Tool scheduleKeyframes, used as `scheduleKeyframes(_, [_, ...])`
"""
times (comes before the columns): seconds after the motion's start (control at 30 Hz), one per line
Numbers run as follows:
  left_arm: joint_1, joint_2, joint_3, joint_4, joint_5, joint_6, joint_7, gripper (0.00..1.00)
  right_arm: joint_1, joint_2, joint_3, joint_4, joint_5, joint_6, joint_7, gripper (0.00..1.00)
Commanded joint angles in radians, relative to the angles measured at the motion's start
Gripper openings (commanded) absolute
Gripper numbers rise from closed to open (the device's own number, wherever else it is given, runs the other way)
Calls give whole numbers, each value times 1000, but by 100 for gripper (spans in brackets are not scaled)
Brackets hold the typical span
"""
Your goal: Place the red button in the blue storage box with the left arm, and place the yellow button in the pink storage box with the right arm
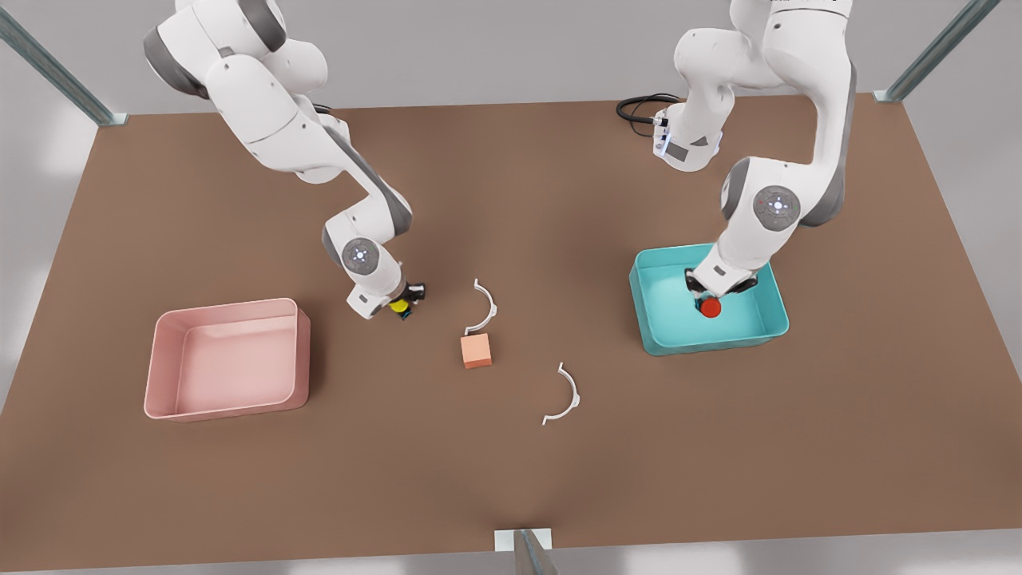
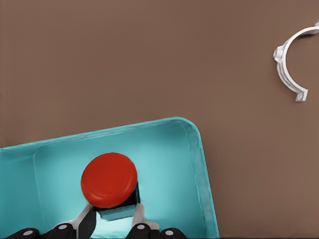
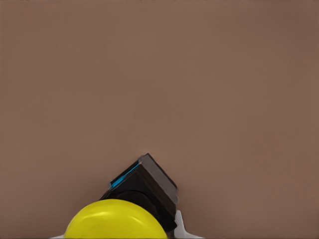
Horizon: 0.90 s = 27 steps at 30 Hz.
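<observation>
You've got the brown table spread wide, and the pink storage box sitting on the front view's left with nothing in it. Over on the front view's right is the blue storage box, and that's where your left gripper is, down inside the tub, fingers clamped on the dark base of the red button, the red cap tipped toward the wrist camera (whether the base touches the tub floor, you can't tell). Your right gripper hangs low over bare table between the pink tub and the middle, well apart from that tub, closed on the yellow button; the right wrist view shows its yellow cap and dark base with the blue fleck against plain brown. Mid-table sits a small peach cube, with one white curved clip just behind it and a second clip nearer the front edge.
</observation>
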<state>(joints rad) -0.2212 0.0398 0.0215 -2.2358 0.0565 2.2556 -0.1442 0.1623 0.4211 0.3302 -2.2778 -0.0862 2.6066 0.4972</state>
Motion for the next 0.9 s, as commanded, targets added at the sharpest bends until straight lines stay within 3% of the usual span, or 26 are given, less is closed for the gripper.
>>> scheduleKeyframes(0.0, [-23,31,9,-21,-3,-18,189,55,0,2,0,1,-13,40,27,62])
scheduleKeyframes(0.03, [-24,60,9,-19,-1,-22,190,100,0,2,0,1,-13,40,29,60])
scheduleKeyframes(0.17, [-29,69,6,25,-3,-79,184,100,0,2,1,3,-13,40,29,54])
scheduleKeyframes(0.23, [-47,74,3,211,-10,-298,155,100,-12,2,7,3,-13,40,29,52])
scheduleKeyframes(0.3, [-40,77,5,413,-11,-379,95,100,-12,2,9,3,-13,41,29,52])
scheduleKeyframes(0.33, [-40,104,5,582,-9,-522,95,100,-12,2,9,3,-13,41,29,52])
scheduleKeyframes(0.37, [-40,121,6,699,-6,-636,95,100,-12,2,9,3,-13,46,32,61])
scheduleKeyframes(0.43, [-29,120,8,811,-3,-745,94,100,-12,2,9,3,-13,46,37,67])
scheduleKeyframes(0.87, [-27,115,3,844,-6,-768,71,100,-18,18,-4,21,-36,95,37,67])
